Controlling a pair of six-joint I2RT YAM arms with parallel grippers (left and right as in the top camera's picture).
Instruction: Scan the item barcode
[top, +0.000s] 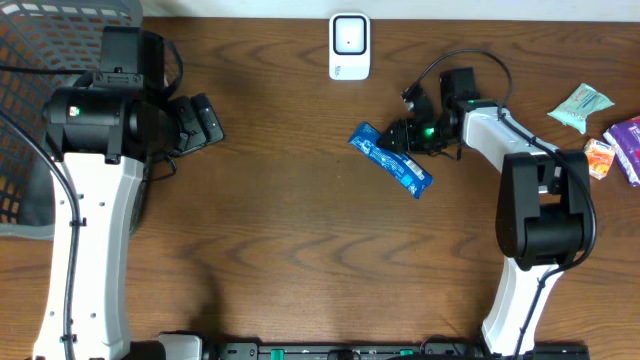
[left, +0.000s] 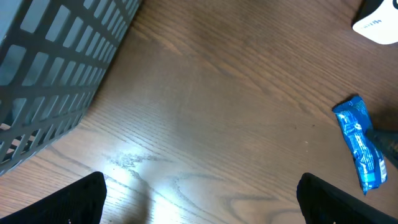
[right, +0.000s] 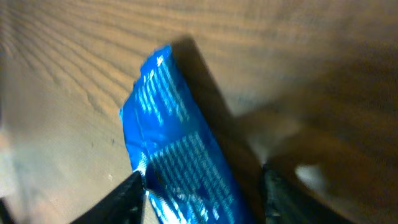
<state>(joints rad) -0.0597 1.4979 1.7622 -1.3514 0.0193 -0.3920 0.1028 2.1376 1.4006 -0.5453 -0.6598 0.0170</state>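
The item is a long blue packet (top: 390, 160) lying flat on the wooden table, right of centre. My right gripper (top: 408, 135) is at its middle. In the right wrist view, the packet (right: 177, 155) runs up between the jaws of the right gripper (right: 202, 199): one finger meets its left edge and a dark gap separates it from the other. The picture is blurred. A white scanner (top: 349, 45) stands at the back edge. My left gripper (top: 205, 120) hangs wide open over bare wood at the left, holding nothing. In its own view the packet (left: 360, 146) shows far right.
A grey mesh basket (top: 40, 60) fills the back left corner, close beside the left arm, and shows again in the left wrist view as the basket (left: 50, 74). At the right edge lie a teal packet (top: 580, 108), an orange packet (top: 598, 158) and a purple packet (top: 628, 145).
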